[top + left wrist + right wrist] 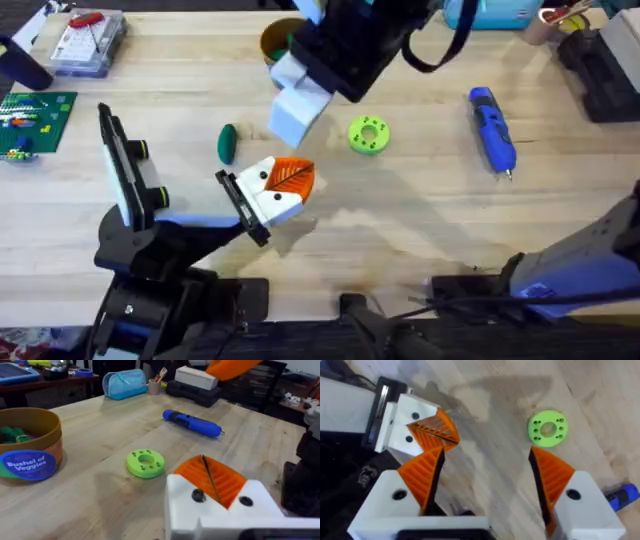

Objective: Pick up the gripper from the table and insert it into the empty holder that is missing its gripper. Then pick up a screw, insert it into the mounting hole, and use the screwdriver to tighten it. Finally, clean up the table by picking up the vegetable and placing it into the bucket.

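Pale wood-grain surface, and the gripper, white block with an orange ribbed triangular finger, sits against the slim black holder at centre-left. The right gripper hangs above it, its orange ribbed fingers spread wide, nothing between them. Left gripper: can't tell its finger state. The glossy blue screwdriver lies far right. The dark green oval vegetable rests left of the bright green perforated disc. The ochre-rimmed round bucket stands at the far centre.
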Tool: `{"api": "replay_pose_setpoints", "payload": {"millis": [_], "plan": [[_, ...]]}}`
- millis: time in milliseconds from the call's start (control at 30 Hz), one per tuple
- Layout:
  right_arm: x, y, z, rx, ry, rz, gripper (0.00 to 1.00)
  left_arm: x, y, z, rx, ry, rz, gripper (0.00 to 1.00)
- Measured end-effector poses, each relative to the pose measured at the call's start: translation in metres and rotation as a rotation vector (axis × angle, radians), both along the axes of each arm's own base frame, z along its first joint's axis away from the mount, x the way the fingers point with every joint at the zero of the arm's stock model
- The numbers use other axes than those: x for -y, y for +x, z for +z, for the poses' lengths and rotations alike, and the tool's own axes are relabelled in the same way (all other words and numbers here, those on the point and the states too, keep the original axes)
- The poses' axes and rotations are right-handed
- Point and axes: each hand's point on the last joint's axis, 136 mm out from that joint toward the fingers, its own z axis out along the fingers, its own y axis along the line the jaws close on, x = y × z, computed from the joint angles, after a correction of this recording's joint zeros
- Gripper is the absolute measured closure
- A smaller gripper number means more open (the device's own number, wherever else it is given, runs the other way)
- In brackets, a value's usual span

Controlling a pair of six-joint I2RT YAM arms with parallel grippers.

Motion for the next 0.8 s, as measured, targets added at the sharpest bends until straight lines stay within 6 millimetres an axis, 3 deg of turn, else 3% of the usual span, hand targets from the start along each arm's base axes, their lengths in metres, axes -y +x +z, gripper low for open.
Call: {"api": "replay_pose_setpoints", "payload": {"millis": [333,667,800], "plan": [[0.003,-0.006,0.001,-0.021,0.001,-0.011,0.005,0.000,0.000,0.000,0.000,0.000,0.000,0.990],[0.044,-0.008,-0.038,-0.046,-0.100,-0.121,0.005,0.000,0.000,0.000,0.000,0.000,0.000,0.990],[0.080,-0.005,-0.048,-0.041,-0.095,-0.218,0.005,0.000,0.000,0.000,0.000,0.000,0.000,0.990]]}}
